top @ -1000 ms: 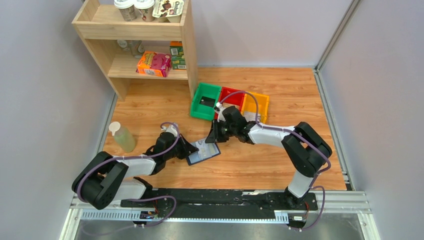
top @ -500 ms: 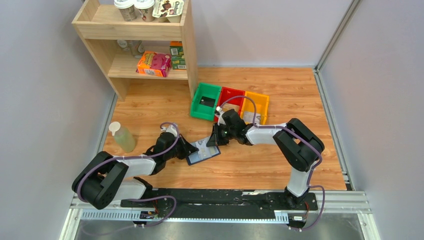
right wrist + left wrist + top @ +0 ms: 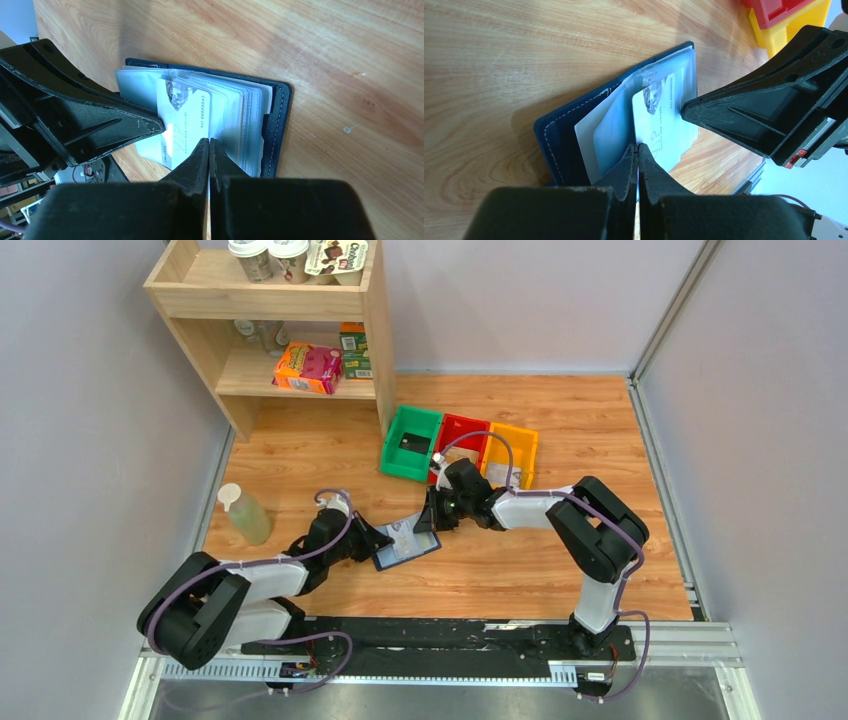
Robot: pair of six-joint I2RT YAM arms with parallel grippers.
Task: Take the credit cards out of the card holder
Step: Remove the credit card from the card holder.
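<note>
The navy card holder [image 3: 405,545] is laid open, clear pockets fanned, one pale card [image 3: 182,120] exposed. The left gripper [image 3: 638,150] and the right gripper [image 3: 209,144] are closed at the card's edges; whether it is pinched cannot be told.

The card holder [image 3: 408,546] is being carried by the wooden table [image 3: 560,570], between the left gripper [image 3: 376,538] and the right gripper [image 3: 423,523]. Three coloured bins [image 3: 460,445] are being supported beyond the right gripper, and a bottle [image 3: 245,515] outside the left one.
</note>
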